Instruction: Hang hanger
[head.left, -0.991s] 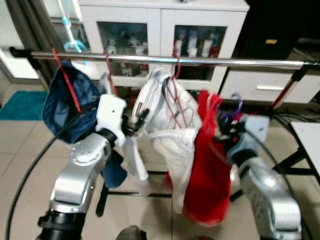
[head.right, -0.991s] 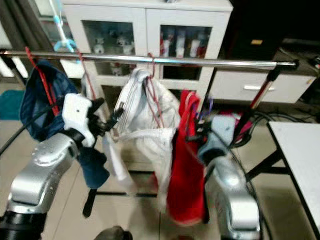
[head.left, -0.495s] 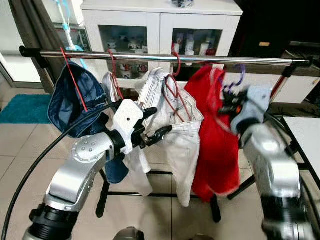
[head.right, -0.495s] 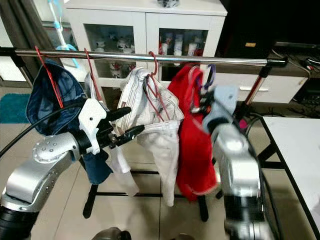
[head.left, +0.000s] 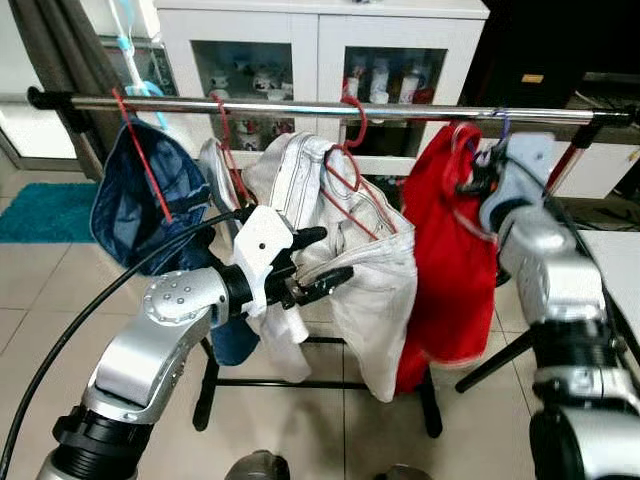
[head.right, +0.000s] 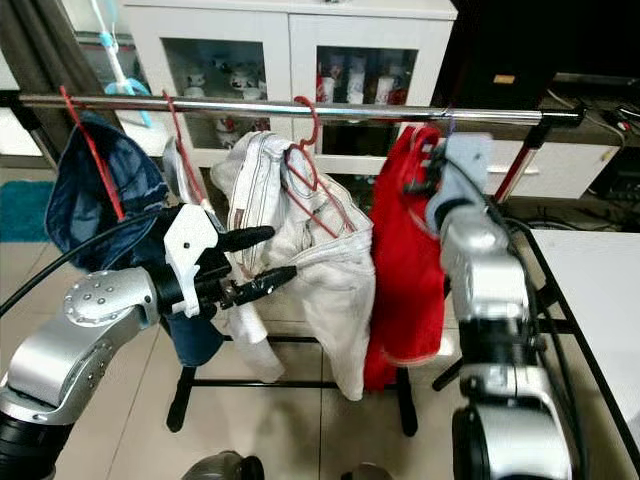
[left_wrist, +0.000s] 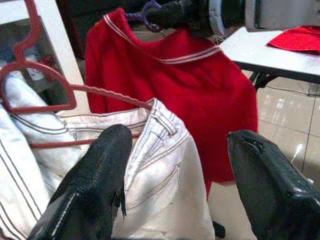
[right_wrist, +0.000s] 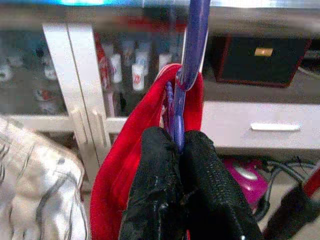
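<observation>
A purple hanger (right_wrist: 192, 47) carries a red shirt (head.left: 450, 260), and its hook (head.left: 502, 122) reaches up to the chrome rail (head.left: 300, 107). My right gripper (head.left: 478, 178) is shut on the hanger's neck just below the rail. White trousers (head.left: 370, 270) hang on a red hanger (head.left: 350, 150) left of the shirt. My left gripper (head.left: 322, 258) is open beside the trousers' waistband (left_wrist: 160, 125), fingers spread, holding nothing. Further left hang a blue garment (head.left: 135, 195) and a pale one (head.left: 218, 170) on red hangers.
A white glass-door cabinet (head.left: 320, 60) stands behind the rail. The rack's black feet (head.left: 300, 385) rest on the tiled floor. A white table edge (head.right: 600, 300) is at right, a teal rug (head.left: 40, 210) at left. A black cable (head.left: 70, 320) runs along my left arm.
My right gripper has lifted the purple hanger and red shirt up and rightward to the rail. My left gripper has stayed open by the white trousers. The camera shifted slightly.
</observation>
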